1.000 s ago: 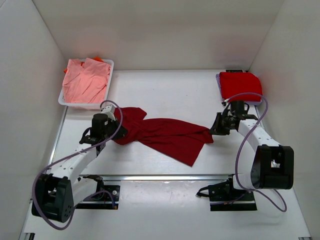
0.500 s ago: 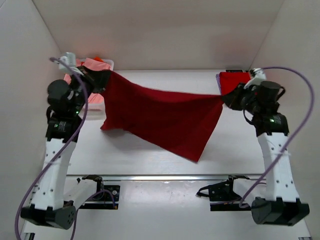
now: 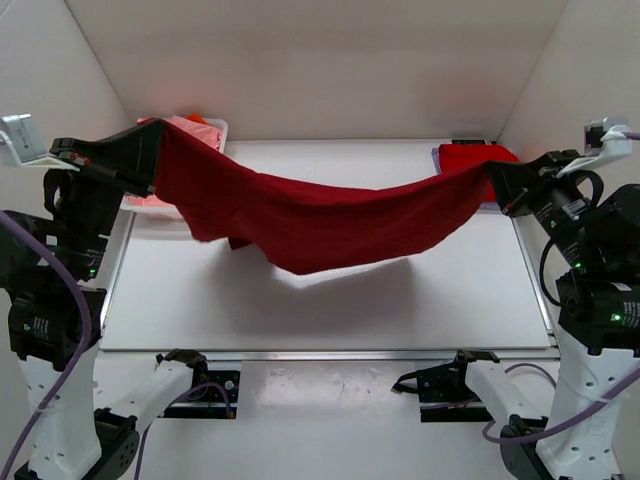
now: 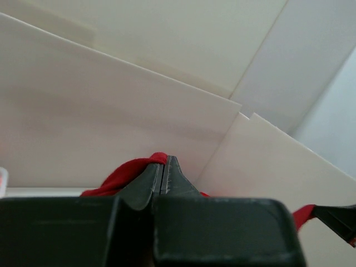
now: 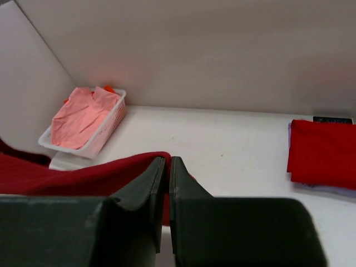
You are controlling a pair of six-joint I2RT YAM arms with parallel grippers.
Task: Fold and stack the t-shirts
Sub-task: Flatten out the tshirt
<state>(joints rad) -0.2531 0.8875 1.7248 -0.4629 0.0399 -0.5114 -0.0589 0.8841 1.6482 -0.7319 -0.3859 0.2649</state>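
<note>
**A:** Where is the maroon t-shirt [image 3: 320, 225] relative to the tray [image 5: 108, 129]?

**B:** It is in the air, strung like a hammock. One end is held high just above the tray and the other far across from it. The sagging middle hangs clear of the tabletop [image 3: 300, 320].

**A:** And the jaws?

**B:** The left jaws are pressed together on the tray-side edge. The right jaws are pinched together on the opposite edge. Each holds only a thin bite of cloth.

**A:** What could go wrong?

**B:** I see three risks. The bites are small and the shirt's weight pulls on them, so a quick swing could tug an edge free and drop that side. Some cloth near the tray end hangs doubled under itself, so it would probably land creased. If the tray end comes down low, it could snag the tray's rim or drag the salmon pink t-shirt [image 5: 80, 117] lying inside it. On the far side, the folded bright red t-shirt [image 5: 322, 153] sits opposite the tray, under the other end, and could get brushed askew.

**A:** Any brand, label or writing?

**B:** None that I can read.
</note>
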